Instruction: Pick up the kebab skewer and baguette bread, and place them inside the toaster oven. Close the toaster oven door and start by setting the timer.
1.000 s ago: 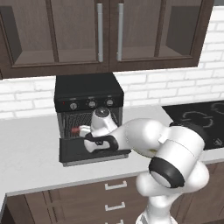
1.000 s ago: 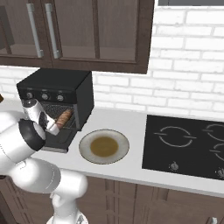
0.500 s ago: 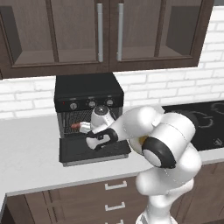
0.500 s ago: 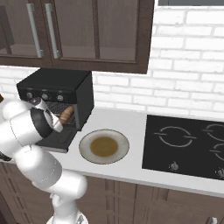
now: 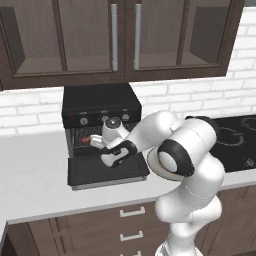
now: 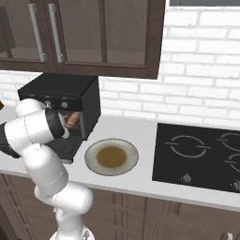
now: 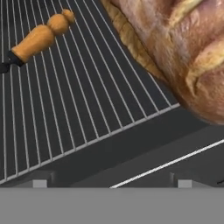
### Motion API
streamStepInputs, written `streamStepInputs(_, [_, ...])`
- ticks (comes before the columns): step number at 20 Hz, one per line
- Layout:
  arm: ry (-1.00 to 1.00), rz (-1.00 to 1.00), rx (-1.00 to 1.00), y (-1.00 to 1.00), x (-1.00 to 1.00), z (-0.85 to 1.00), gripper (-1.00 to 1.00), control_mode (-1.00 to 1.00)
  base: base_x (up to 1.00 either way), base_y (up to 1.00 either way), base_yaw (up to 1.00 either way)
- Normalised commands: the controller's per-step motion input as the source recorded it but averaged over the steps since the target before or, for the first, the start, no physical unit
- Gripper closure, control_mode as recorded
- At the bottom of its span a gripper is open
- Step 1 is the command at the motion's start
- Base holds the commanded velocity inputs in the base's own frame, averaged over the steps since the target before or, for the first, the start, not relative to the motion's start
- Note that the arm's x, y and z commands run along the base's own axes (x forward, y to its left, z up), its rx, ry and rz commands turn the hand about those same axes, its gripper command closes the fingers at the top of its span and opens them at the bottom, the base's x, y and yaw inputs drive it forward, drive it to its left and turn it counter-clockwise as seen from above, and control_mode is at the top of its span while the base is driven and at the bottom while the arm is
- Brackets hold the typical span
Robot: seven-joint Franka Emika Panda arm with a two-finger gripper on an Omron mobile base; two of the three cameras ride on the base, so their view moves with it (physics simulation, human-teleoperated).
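Reaching into the mouth of one toaster oven [image 5: 100,107], just above its one door [image 5: 107,171], which is lying dropped open and flat toward the near edge of the counter [image 5: 30,175]. Hiding the gripper behind the wrist in both base views; impossible to tell whether the fingers are open or closed. Showing one baguette [image 7: 183,48] lying on the wire rack [image 7: 65,109] inside the oven, its golden end also peeking out beside the arm [image 6: 71,120]. Showing one skewer [image 7: 37,37] on the same rack, apart from the bread, its turned orange handle end in sight. Showing three round knobs [image 5: 104,119] along the oven's front panel. Sitting just right of the oven: one round plate [image 6: 111,156]. Lying farther right: one black cooktop [image 6: 201,157].
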Motion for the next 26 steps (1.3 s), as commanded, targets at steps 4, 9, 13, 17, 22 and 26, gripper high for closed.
streamStepInputs(4, [0.00, -0.07, 0.00, 0.09, 0.30, 0.00, -1.00, -1.00, 0.00, 0.00, 0.00])
streamStepInputs(9, [0.00, -0.05, 0.00, 0.15, 0.04, 0.00, -1.00, -1.00, 0.00, 0.00, 0.00])
streamStepInputs(13, [0.00, -0.05, 0.00, 0.21, 0.00, 0.00, -1.00, -1.00, 0.00, 0.00, 0.00])
streamStepInputs(17, [0.00, -0.03, 0.00, 0.16, -0.16, 0.00, -1.00, -1.00, 0.00, 0.00, 0.00])
streamStepInputs(22, [0.00, 0.00, 0.00, 0.02, -0.98, 0.03, -1.00, -1.00, 0.00, 0.00, 0.00])
streamStepInputs(26, [0.01, 0.00, 0.00, 0.00, -1.00, 0.13, -1.00, -1.00, 0.00, 0.00, 0.00])
